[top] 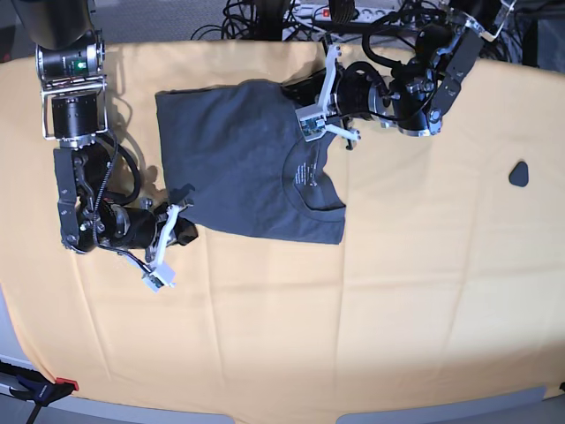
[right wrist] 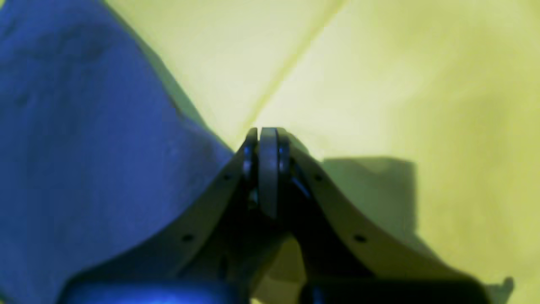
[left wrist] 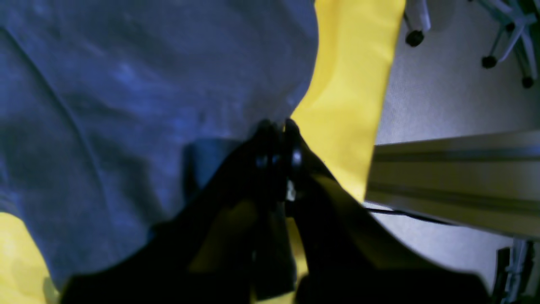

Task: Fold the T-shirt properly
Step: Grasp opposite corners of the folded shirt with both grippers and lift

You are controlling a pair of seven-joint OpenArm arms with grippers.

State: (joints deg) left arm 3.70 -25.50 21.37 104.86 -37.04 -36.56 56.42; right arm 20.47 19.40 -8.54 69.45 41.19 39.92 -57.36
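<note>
The T-shirt (top: 234, 155) lies on the yellow cloth (top: 371, 300) that covers the table, in the far-left part of the base view, already doubled into a rough rectangle with a sleeve and its curved seam turned toward the middle of the table.

My left gripper (top: 311, 110) sits at the shirt's far corner, on the edge nearest the cables (top: 353, 18). Its jaws are pressed together, and in my left wrist view the tips (left wrist: 278, 128) meet right at the grey hem where fabric gives way to yellow. They look pinched on that edge, though the picture is dark there.

My right gripper (top: 181, 225) is at the near-left corner of the shirt, jaws likewise closed. In the right wrist view the tips (right wrist: 266, 139) come together just beside the blue-grey fabric, over the yellow cloth; whether any hem is caught between them I cannot tell.

Room to move: the whole near half of the cloth is bare, and so is the wide stretch on the side of the small black piece (top: 519, 173) (well apart from the shirt). The tight side is the far edge, where the cable tangle crowds the table rim. In the left wrist view the cloth's edge hangs over grey floor, with an aluminium rail (left wrist: 455, 177) close by.
</note>
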